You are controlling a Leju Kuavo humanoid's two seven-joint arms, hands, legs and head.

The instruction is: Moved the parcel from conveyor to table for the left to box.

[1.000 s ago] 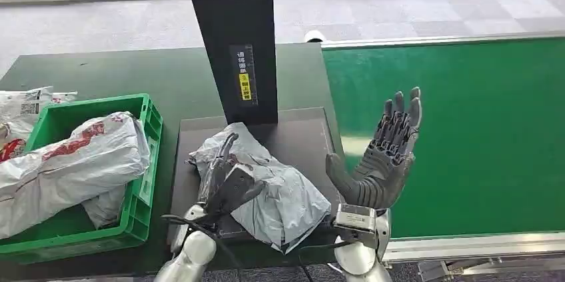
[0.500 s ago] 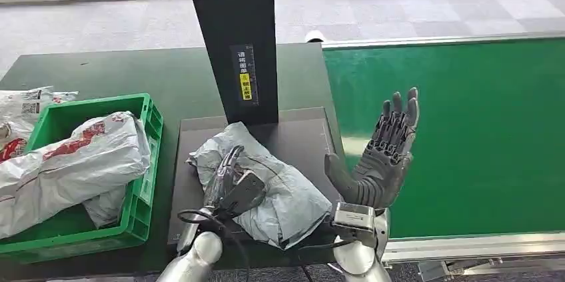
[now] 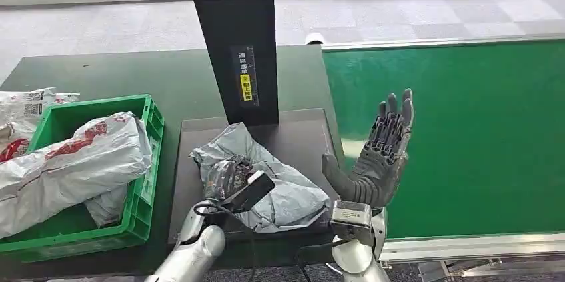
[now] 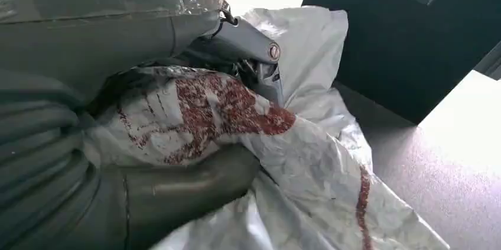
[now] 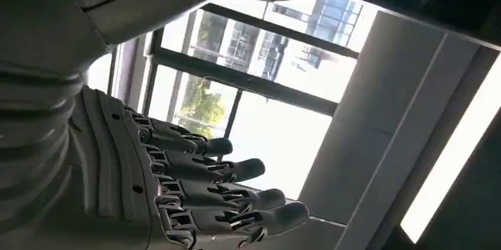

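Note:
A crumpled grey parcel (image 3: 283,185) lies on the dark square plate (image 3: 303,137) in front of the black post. My left hand (image 3: 230,175) rests on the parcel's left part with its fingers curled into the wrapping, bunching it up. In the left wrist view the thumb (image 4: 189,182) and the fingers (image 4: 248,46) close around a fold of the parcel (image 4: 319,167), which carries red print. My right hand (image 3: 378,155) stands upright and open beside the plate, at the edge of the green conveyor belt (image 3: 466,135), holding nothing. Its fingers (image 5: 201,188) are close together.
A green crate (image 3: 152,155) holding white bags (image 3: 66,159) stands left of the plate on the dark green table. More white bags (image 3: 26,105) lie behind the crate. The tall black post (image 3: 233,35) rises just behind the plate.
My left hand's fingers have curled down into the parcel and gathered its wrapping. The right hand has drifted slightly lower and to the left, still open.

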